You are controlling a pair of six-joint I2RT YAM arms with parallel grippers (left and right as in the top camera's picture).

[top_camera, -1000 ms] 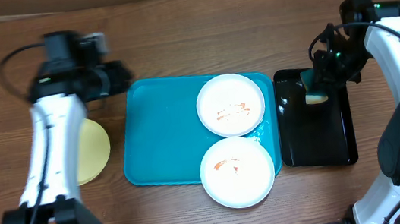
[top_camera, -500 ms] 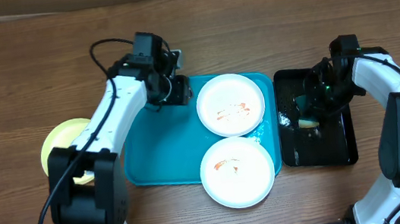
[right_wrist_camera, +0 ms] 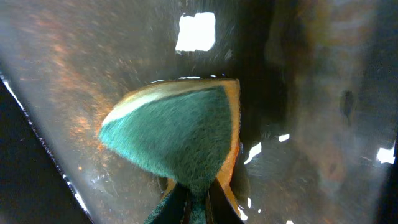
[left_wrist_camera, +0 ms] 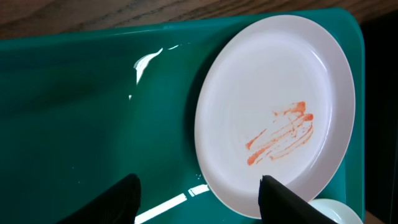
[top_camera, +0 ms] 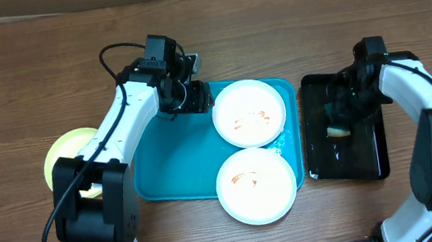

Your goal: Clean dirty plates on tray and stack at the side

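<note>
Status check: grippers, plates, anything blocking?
Left gripper open at rim of upper plate. Right gripper shut on sponge in black tray. Lower plate also smeared. Path looks clear.

Plate layout, both arms reaching in.
Upper white plate [top_camera: 249,114] inside blue tray [top_camera: 175,159]; lower white plate [top_camera: 256,185] overhangs its near rim. Yellow-green plate [top_camera: 61,150] left, on table [top_camera: 29,78]. Left gripper [top_camera: 196,97] beside upper white plate; right gripper [top_camera: 339,112] at sponge [top_camera: 336,131] in black tray [top_camera: 369,160].

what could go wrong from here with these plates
The lower plate overhangs the tray at its near rim; a nudge might tip it off.
The right gripper pinches the sponge only by its middle, so scrubbing may pull it loose.
The left gripper is open at the upper plate, whose thin edge may slip from a grip.
</note>
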